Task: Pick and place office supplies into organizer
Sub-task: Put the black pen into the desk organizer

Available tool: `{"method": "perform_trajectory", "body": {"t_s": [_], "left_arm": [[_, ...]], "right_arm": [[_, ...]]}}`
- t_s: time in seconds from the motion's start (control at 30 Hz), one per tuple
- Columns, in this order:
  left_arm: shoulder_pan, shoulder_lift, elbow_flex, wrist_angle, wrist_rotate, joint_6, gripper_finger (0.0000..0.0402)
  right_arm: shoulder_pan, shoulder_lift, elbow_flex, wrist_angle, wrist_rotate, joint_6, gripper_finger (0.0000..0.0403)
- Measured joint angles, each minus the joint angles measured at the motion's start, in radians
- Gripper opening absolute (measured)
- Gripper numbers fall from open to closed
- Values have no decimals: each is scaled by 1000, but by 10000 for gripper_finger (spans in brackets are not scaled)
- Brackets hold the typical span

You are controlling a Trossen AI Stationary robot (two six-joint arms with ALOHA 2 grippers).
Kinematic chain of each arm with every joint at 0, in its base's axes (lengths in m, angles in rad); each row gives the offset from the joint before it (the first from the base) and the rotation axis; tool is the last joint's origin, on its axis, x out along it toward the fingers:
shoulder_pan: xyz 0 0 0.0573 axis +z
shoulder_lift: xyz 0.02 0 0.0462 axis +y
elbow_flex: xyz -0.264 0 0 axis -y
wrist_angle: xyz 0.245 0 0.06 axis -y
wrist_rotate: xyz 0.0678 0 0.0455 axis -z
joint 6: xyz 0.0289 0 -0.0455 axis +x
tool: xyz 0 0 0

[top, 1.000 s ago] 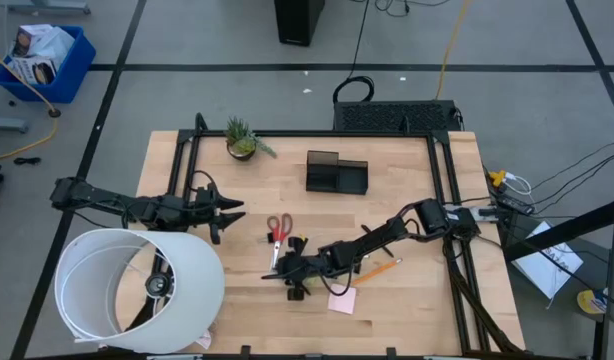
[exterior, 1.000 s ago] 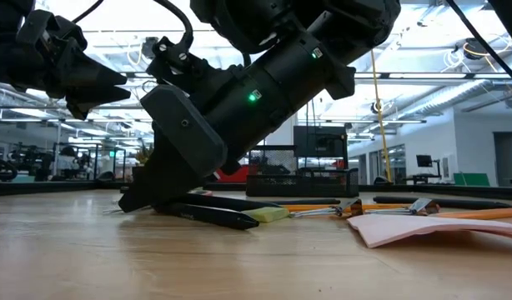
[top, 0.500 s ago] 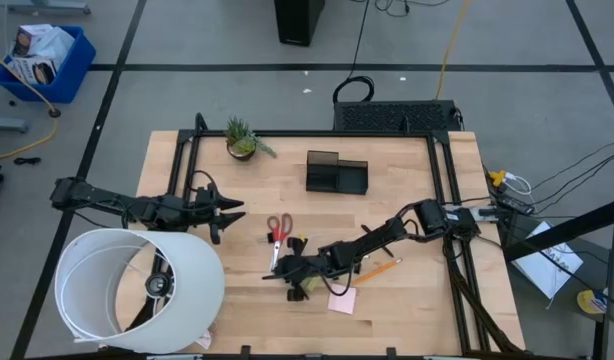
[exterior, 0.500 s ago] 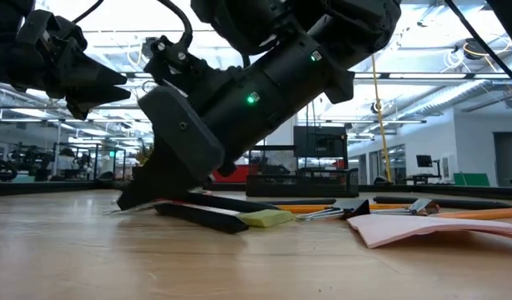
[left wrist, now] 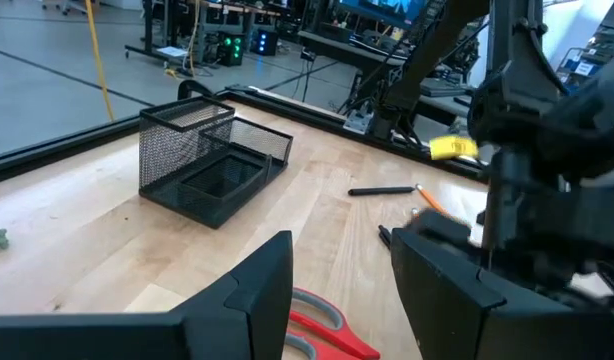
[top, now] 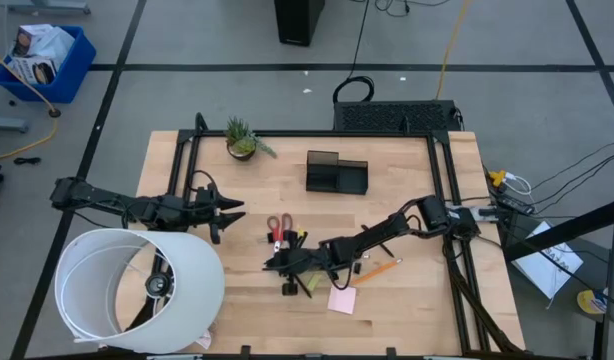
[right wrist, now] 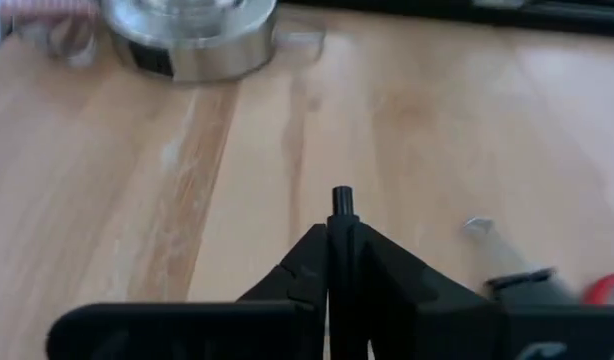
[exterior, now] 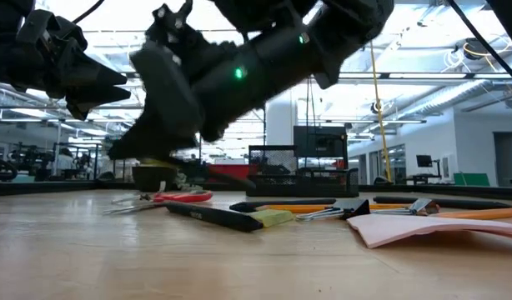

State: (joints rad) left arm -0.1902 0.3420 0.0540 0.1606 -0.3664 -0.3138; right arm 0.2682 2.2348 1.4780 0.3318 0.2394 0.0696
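Right wrist view: the right tool point(right wrist: 342, 238) is pressed together on a thin black pen point(right wrist: 342, 200). Its long axis runs with the fingers, and the tip sticks out just ahead of them. The high view does not resolve the pen; there the tool sits just below the red-handled scissors point(top: 277, 228) at centre frame. The pen's rear is hidden between the fingers.

Low view: I see this tool lifted clear of the wooden desk point(exterior: 256, 258), which is not evident from overhead.

Left wrist view: the left tool point(left wrist: 342, 290) has its fingers apart and nothing between them. It faces the black mesh desk organizer point(left wrist: 212, 160), which stands upper centre in the high view, well apart from the pen.
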Motion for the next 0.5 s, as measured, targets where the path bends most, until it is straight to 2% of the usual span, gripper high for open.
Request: {"method": "perform_trajectory", "body": {"t_s": [0.13, 0.33, 0.5], "left_arm": [[0, 0, 0, -2, 0, -3, 175], [0, 0, 0, -2, 0, -4, 175], [0, 0, 0, -2, 0, -10, 175]], "right_arm": [[-8, -36, 0, 1, 1, -7, 54], [-27, -85, 0, -8, 1, -51, 30], [-43, -110, 0, -19, 1, -63, 30]]}}
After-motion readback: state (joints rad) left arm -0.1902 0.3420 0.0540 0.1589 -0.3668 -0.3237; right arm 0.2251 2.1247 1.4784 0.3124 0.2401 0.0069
